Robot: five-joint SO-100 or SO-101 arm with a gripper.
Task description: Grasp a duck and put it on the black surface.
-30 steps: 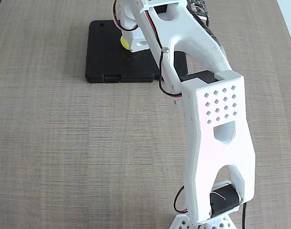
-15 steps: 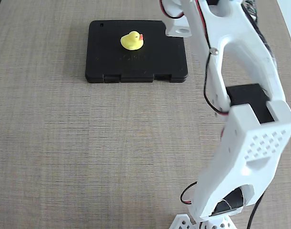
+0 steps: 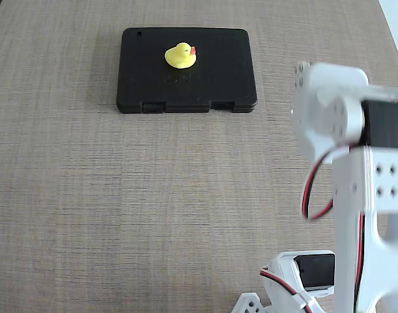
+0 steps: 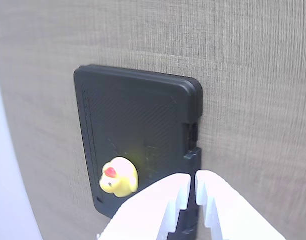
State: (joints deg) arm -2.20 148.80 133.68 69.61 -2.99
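The yellow duck (image 3: 180, 56) with a red-orange beak stands upright on the black case (image 3: 218, 78), near its far middle, at the top of the fixed view. In the wrist view the duck (image 4: 118, 177) sits near a corner of the case (image 4: 137, 115). My gripper (image 4: 192, 177) enters from the bottom edge there. Its white fingers are almost touching, with only a thin slit between them and nothing held. It hangs apart from the duck, back from the case. In the fixed view only the arm's white links (image 3: 355, 195) show at the right, well away from the case.
The wood-grain table (image 3: 120, 195) runs all around the case. The arm's base and red-black cables (image 3: 309, 195) fill the lower right corner of the fixed view. A pale strip (image 4: 5, 200) runs along the left edge of the wrist view.
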